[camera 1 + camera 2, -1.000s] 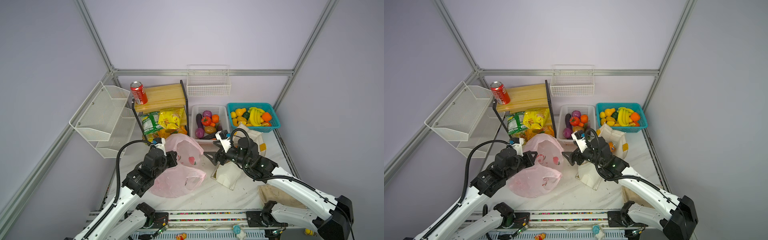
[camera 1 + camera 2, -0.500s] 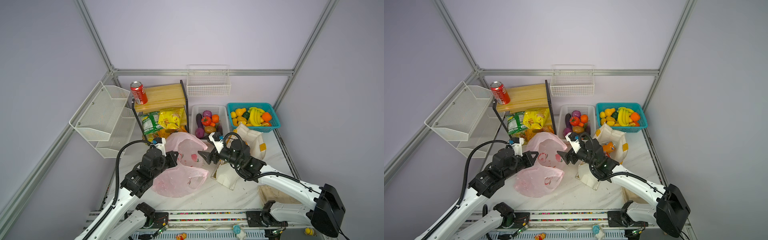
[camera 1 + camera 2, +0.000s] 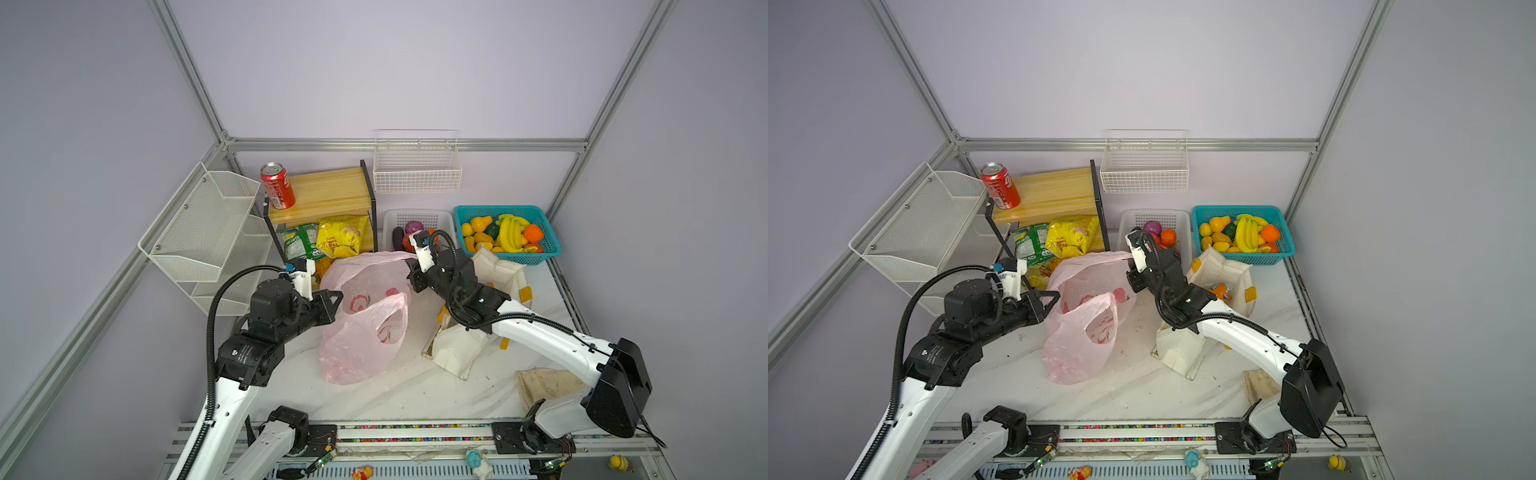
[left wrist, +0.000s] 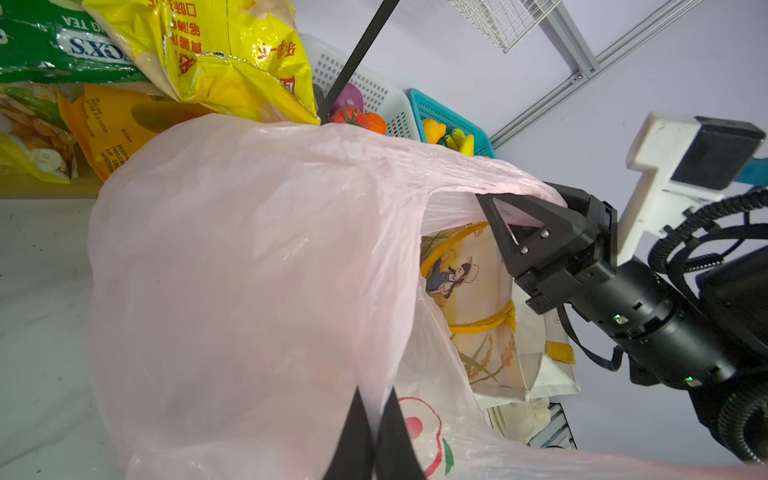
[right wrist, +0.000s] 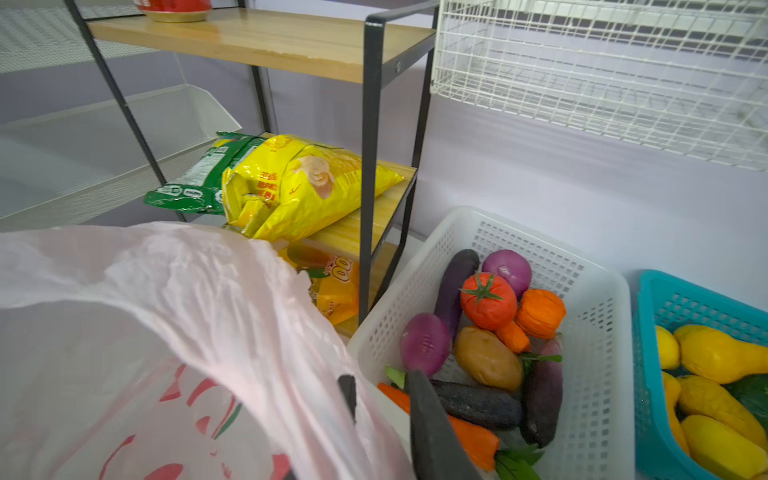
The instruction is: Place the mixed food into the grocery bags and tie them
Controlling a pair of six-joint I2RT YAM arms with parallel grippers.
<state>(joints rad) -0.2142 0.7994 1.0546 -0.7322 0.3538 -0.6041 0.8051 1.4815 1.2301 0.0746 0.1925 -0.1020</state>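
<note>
On the table [image 3: 415,395], the pink bag [image 3: 361,345] is held open beside the tote [image 3: 496,270]. One rim is pinched in the closed left claw [image 3: 337,297], and the opposite rim is between the fingers of the still part-open right claw [image 4: 498,205]. The cola can [image 3: 277,185] is left on the shelf [image 3: 328,193], the tomato [image 5: 486,301] in the white basket [image 5: 598,374].

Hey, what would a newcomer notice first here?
The pink plastic bag mid-table, stretched open between the left gripper and right gripper. Behind it, a red cola can stands on the wooden shelf, back left; a teal basket of yellow fruit sits back right.
</note>
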